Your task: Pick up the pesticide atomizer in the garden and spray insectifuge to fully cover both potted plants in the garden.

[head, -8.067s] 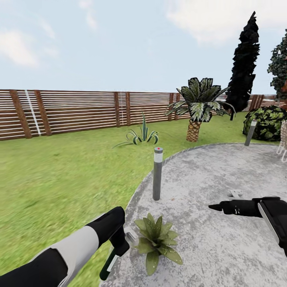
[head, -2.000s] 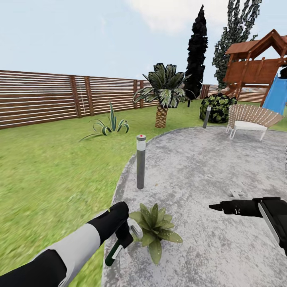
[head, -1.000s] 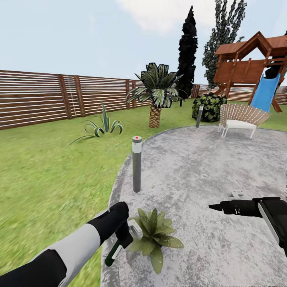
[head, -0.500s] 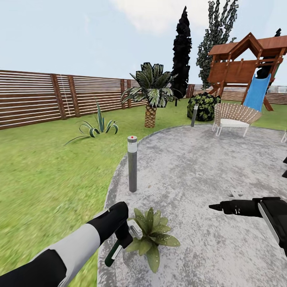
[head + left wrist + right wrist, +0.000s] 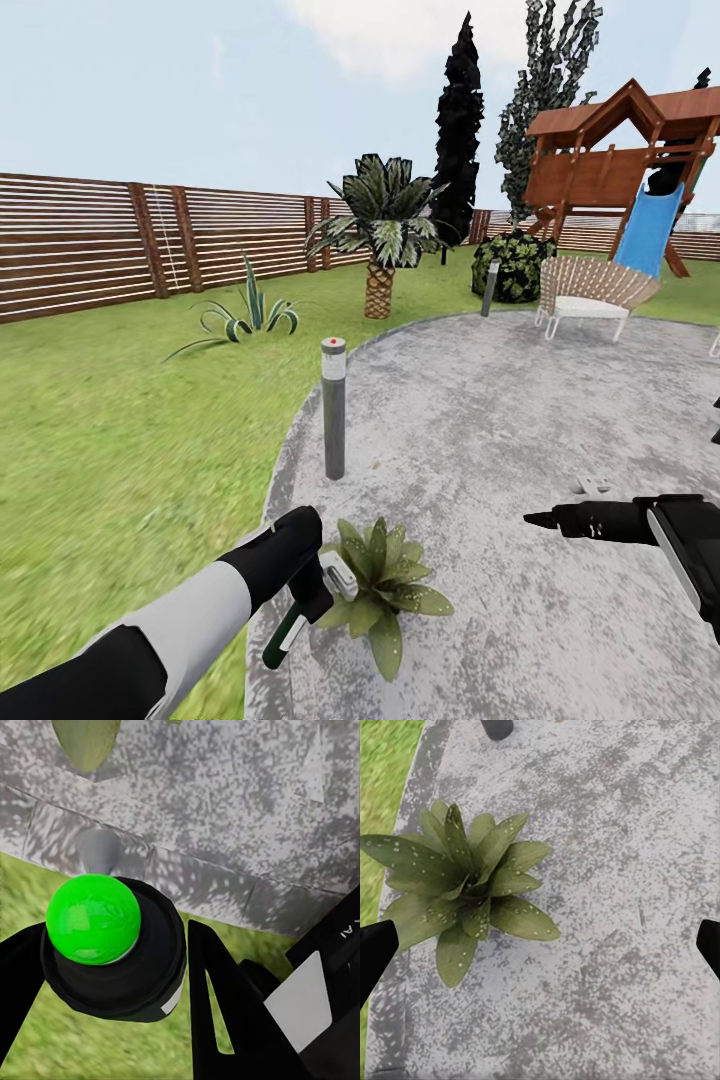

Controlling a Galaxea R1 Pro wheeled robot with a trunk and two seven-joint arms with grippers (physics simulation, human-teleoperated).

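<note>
My left gripper (image 5: 312,590) is clamped on the pesticide atomizer (image 5: 285,633), a slim dark green bottle with a white band; its long axis tilts, base toward seven o'clock. It hangs over the speckled grey patio (image 5: 520,440) edge, just beside the potted plant (image 5: 385,590), a broad-leafed rosette. My right gripper (image 5: 545,520) is spread, grasping nothing.

Bare paving (image 5: 520,430) right of potted plant (image 5: 382,590); bollard lamp (image 5: 333,408) behind.
</note>
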